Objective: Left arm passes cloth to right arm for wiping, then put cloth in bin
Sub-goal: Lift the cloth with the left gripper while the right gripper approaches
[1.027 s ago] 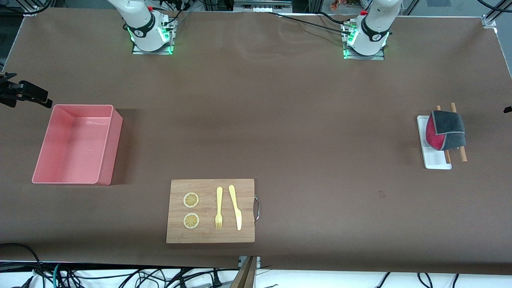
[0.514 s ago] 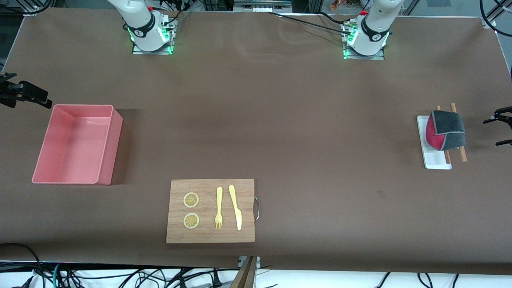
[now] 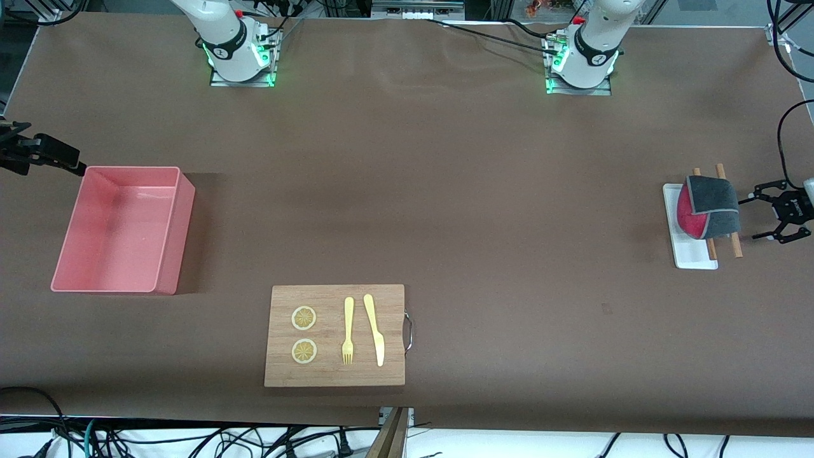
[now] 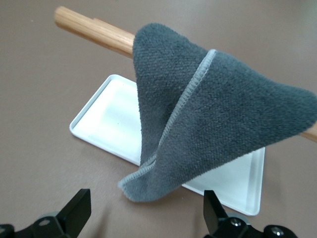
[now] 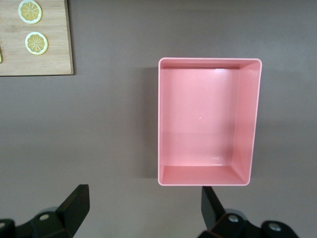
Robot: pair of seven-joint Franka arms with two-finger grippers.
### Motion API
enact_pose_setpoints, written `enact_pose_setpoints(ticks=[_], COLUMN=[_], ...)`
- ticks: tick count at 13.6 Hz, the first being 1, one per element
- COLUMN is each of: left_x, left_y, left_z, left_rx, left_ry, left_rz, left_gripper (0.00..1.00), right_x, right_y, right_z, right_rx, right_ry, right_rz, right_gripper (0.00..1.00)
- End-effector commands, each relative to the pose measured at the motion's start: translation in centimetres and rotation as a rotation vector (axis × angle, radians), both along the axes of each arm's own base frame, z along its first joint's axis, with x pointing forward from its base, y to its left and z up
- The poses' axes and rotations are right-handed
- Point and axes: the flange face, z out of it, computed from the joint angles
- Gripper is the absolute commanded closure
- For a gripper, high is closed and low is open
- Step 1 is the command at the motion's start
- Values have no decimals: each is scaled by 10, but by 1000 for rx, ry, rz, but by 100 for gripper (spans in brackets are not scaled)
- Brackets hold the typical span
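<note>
At the left arm's end of the table, the left gripper (image 3: 760,214) has come in from the frame edge since a moment ago and now sits just beside the cloth (image 3: 709,207), fingers spread wide and empty. The cloth has not moved: it drapes over two wooden sticks (image 3: 729,213) above a white tray (image 3: 693,257), grey side out, red underside showing. Most of the left arm is cut off. The right gripper (image 5: 141,210), also wide open and empty, hangs over the pink bin (image 3: 121,229); only part of it shows at the front view's edge.
</note>
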Motion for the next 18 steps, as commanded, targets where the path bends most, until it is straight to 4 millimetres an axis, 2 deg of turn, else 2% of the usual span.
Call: enact_pose_setpoints(ticks=[1, 4, 5, 6, 7, 8, 9, 13, 15, 18], left_x=[5, 2, 2, 2, 1, 1, 0, 3, 10, 19], left_y=[1, -3, -5, -6, -5, -5, -4, -2, 8, 22], left_z=[-10, -28, -34, -35, -34, -34, -33, -23, -2, 42], left_rx=[-38, -64, -71, -71, -71, -71, -68, -57, -35, -24], left_ry=[-92, -81, -76, -74, -74, -72, -73, -76, -90, -38], left_rz=[-47, -50, -53, -54, -54, -56, -57, -56, -61, -22], left_gripper=[0, 0, 6, 27, 55, 82, 100, 100, 100, 100], right_x=[3, 3, 3, 6, 9, 16, 20, 19, 20, 21], right_y=[4, 5, 5, 3, 2, 1, 2, 3, 5, 12], right_z=[1, 0, -3, -11, -16, -37, -49, -52, -53, -54], right_rx=[-1, -2, 0, 0, 0, -2, -7, 6, 6, 54], right_ry=[-8, -8, -4, 1, 1, 21, 37, 46, 46, 43], right_rz=[19, 21, 21, 18, 17, 17, 21, 1, 3, -6], right_gripper=[0, 0, 0, 0, 0, 0, 0, 0, 0, 0])
